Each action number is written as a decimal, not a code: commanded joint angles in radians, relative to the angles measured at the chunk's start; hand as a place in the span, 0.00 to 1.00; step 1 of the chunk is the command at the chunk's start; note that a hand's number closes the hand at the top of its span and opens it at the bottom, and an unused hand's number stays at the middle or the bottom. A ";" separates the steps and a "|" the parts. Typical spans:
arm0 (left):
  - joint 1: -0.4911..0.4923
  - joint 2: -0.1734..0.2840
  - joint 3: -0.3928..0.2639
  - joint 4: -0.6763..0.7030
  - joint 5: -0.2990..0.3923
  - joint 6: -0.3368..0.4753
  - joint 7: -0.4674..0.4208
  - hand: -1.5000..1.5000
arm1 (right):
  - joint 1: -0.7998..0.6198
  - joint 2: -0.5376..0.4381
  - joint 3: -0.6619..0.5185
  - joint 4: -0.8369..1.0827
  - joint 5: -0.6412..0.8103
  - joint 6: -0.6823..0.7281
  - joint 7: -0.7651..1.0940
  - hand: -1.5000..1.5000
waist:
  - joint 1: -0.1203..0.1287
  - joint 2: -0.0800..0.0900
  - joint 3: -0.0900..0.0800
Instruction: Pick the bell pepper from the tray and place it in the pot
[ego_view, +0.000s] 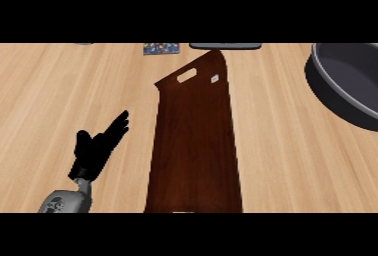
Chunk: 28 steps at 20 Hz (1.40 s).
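Note:
A long dark brown wooden tray (196, 145) lies on the counter in the middle of the head view, its handle cutout at the far end. No bell pepper shows on it or anywhere else. The dark grey pot (347, 85) sits at the upper right, cut by the picture's edge. My left hand (100, 147) rests open to the left of the tray, fingers straight and pointing up and right. My right hand is out of view.
A small blue patterned object (161, 48) and a dark flat object (225, 46) lie at the counter's far edge. Light wood counter (295, 160) spreads between the tray and the pot.

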 joint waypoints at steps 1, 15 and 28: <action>-0.057 -0.002 0.015 -0.004 0.019 -0.010 0.053 0.50 | -0.153 -0.062 0.076 0.046 0.088 0.037 0.131 1.00 | 0.019 0.006 0.001; -0.009 -0.013 -0.019 0.009 -0.017 -0.038 -0.033 0.50 | -0.432 0.069 0.346 0.263 0.460 -0.097 0.330 1.00 | 0.065 0.022 0.003; -0.029 -0.030 -0.027 0.056 -0.035 -0.036 -0.050 0.50 | -0.567 0.181 0.451 0.535 0.592 0.212 0.637 0.00 | 0.071 0.031 0.004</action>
